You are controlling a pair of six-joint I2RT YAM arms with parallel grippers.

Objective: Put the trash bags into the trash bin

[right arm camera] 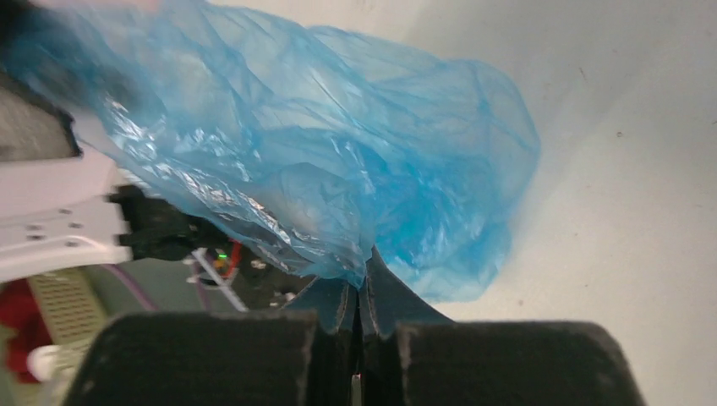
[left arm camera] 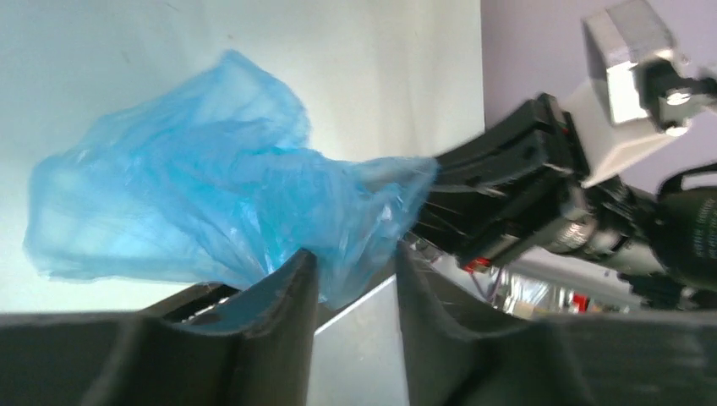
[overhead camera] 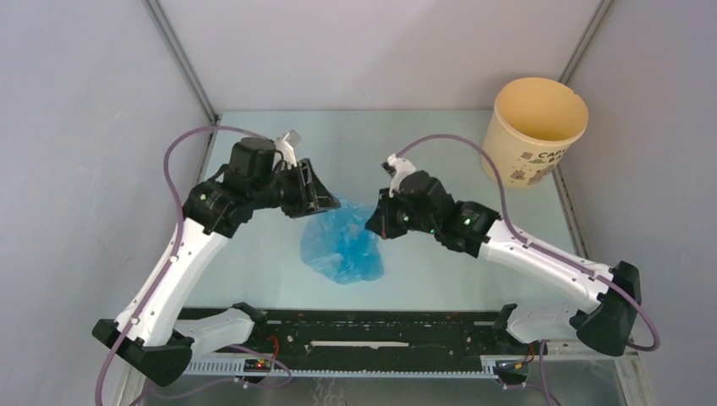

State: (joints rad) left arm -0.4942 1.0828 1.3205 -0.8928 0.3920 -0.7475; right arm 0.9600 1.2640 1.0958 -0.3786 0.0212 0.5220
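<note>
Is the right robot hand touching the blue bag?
Touching. The right wrist view shows the right gripper with jaws pinched shut on the blue bag.

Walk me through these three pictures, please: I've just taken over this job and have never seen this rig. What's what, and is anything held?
You see two robot arms bolted at the near edge of a table, each ending in a two-finger gripper. The wide picture comes from a fixed camera above and behind them: left arm on the left, right arm on the right. The other two come from cameras on the wrists, looking out past each arm's own fingers. A crumpled light-blue bag hangs from the right gripper over mid-table, and a pale yellow bin stands at the far right corner. The right gripper is shut, pinching the bag's film. The left gripper has its fingers apart, with film hanging into the gap but not clamped.
</note>
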